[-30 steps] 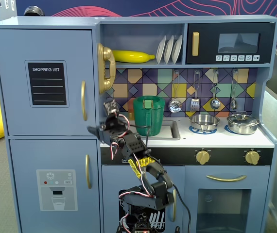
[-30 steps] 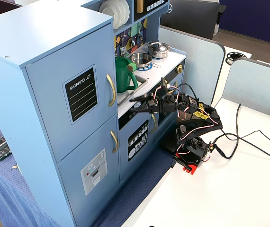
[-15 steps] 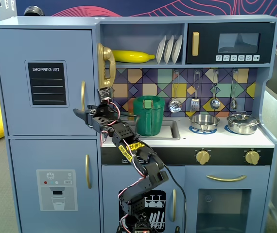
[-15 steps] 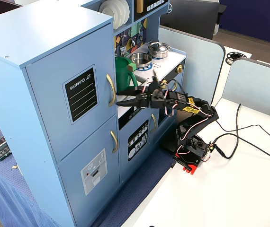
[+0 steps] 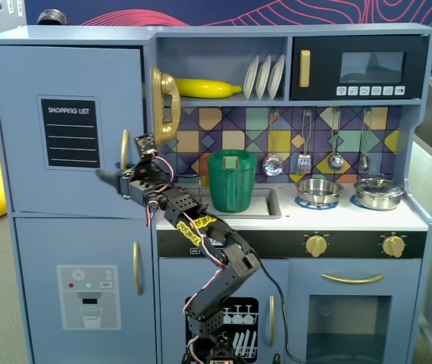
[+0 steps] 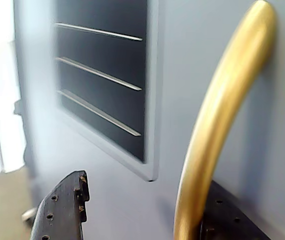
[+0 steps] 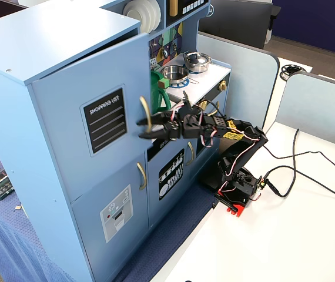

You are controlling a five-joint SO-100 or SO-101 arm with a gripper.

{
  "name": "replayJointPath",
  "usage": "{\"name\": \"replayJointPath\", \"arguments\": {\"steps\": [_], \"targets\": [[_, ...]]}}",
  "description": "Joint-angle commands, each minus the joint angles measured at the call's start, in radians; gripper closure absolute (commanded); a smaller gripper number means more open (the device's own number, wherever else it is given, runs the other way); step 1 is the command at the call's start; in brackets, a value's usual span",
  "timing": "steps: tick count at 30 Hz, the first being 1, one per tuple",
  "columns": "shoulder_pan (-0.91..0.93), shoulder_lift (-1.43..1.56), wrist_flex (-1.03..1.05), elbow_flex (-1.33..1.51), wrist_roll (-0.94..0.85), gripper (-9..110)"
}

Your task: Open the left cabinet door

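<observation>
The left cabinet door (image 5: pixel 19 121) is blue-grey with a black "SHOPPING LIST" panel (image 5: pixel 68 133) and a curved gold handle (image 5: pixel 124 150). It also shows in the other fixed view (image 7: pixel 62 147), where its handle side looks slightly out from the cabinet. My gripper (image 5: pixel 116 177) is at the lower end of the handle (image 7: pixel 146 114). In the wrist view the gripper (image 6: pixel 150 186) is open. The handle (image 6: pixel 217 125) stands between the jaws, close against the right finger (image 6: pixel 230 215). The left finger (image 6: pixel 62 212) is well apart from it, near the door face (image 6: pixel 117 200).
Below is the door with the grey dispenser panel (image 5: pixel 87 284). A gold toy phone (image 5: pixel 164 106) hangs just right of the door, and a green pitcher (image 5: pixel 231 180) stands in the sink. The arm's base (image 7: pixel 235 197) sits on a white table (image 7: pixel 308 235) with cables.
</observation>
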Motion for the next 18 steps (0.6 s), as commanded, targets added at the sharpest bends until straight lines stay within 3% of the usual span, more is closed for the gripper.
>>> {"name": "replayJointPath", "arguments": {"steps": [1,12,18], "targets": [[-0.091,0.114,0.087,-0.029,-0.021,86],[-0.198,0.468,0.354,0.114,-0.067,84],[-0.075,0.617,0.598,0.097,-0.035,85]]}}
